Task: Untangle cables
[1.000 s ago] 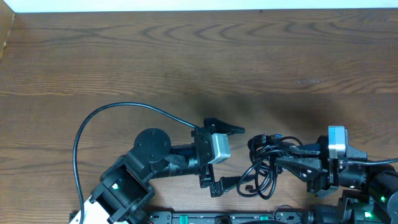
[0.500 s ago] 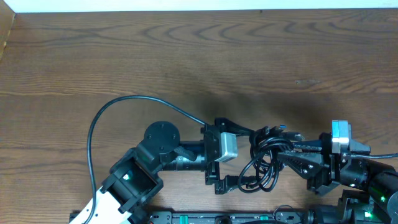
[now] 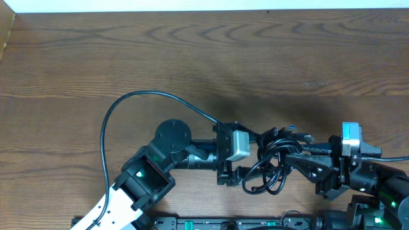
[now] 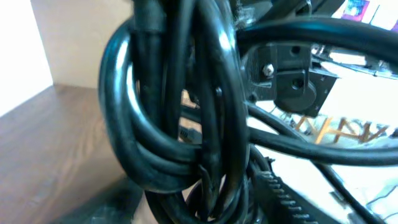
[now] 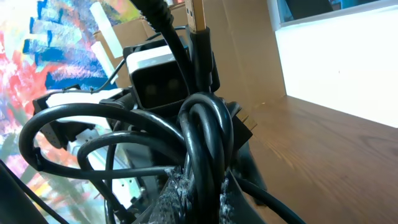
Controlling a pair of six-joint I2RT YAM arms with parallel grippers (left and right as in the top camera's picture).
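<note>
Now the cables (image 3: 271,167) sit bunched at the desk's (image 3: 192,57) 5 o'clock. My right fingers (image 5: 177,190) clench them from 3 o'clock; left fingers (image 3: 235,176) at 9 o'clock, grip I cannot tell.

Likely a robotics lab (or a workroom): left arm (image 3: 144,182) and right arm (image 3: 377,179) stand at a wood-grain desk (image 3: 128,51). Cardboard boxes (image 5: 127,28) and a bright painted panel (image 5: 31,62) show upper left in the right wrist view.
</note>
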